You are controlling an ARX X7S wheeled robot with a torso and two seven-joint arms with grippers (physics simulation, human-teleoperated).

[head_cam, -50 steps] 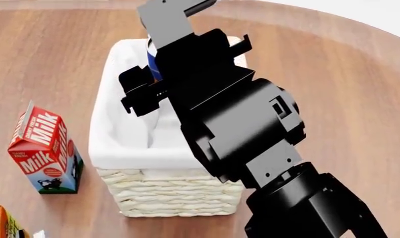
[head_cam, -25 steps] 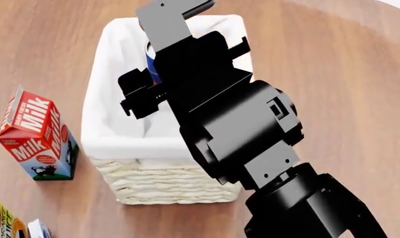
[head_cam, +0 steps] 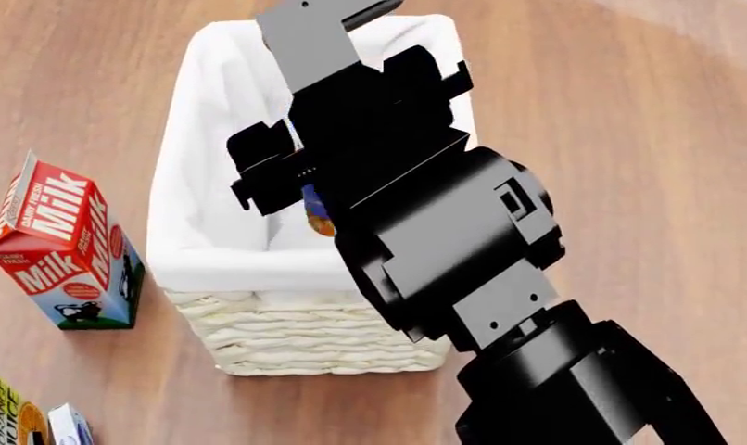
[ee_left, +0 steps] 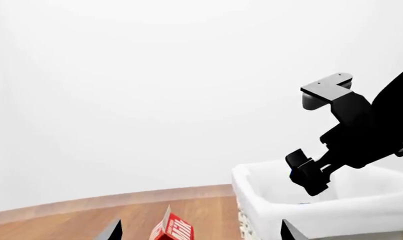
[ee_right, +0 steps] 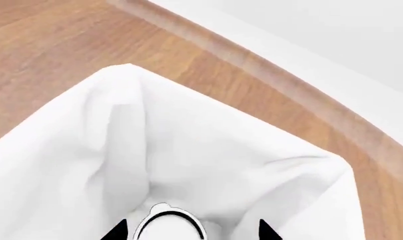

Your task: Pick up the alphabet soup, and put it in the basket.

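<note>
One alphabet soup (head_cam: 317, 211) sits in one basket (head_cam: 311, 338) between my right gripper's (ee_right: 188, 231) spread fingers; one milk carton (head_cam: 65, 250) beside.

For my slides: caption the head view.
Right gripper lowers alphabet soup into the basket, milk carton alongside.

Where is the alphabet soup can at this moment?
In the head view, the small blue-labelled tin can is inside the cream-white woven wicker basket, mostly hidden under the right hand; its silvery top shows in the right wrist view.

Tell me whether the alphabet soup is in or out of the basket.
In. The alphabet soup sits low between the basket's lined walls, below its rim; the right gripper straddles its top.
</note>
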